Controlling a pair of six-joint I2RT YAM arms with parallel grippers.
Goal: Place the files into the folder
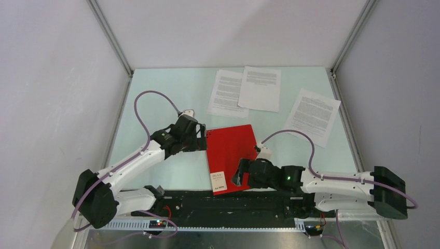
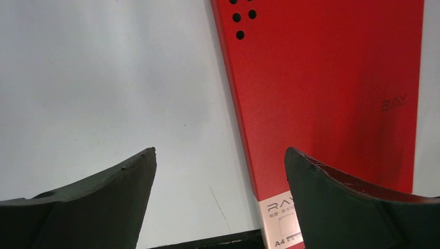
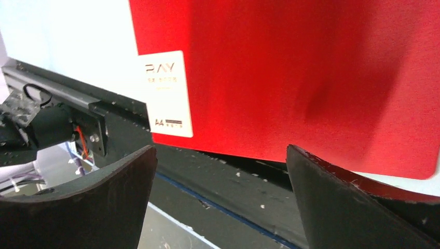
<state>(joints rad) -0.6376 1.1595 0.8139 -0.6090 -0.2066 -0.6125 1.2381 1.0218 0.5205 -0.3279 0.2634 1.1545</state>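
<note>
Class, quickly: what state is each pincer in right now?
Left pincer: open, holding nothing.
Right pincer: open, holding nothing, by the folder.

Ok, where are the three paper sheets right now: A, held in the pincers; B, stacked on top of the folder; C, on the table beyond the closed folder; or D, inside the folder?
C: all three sheets lie flat on the table at its far side, beyond the folder, which is closed with its red cover up.
</note>
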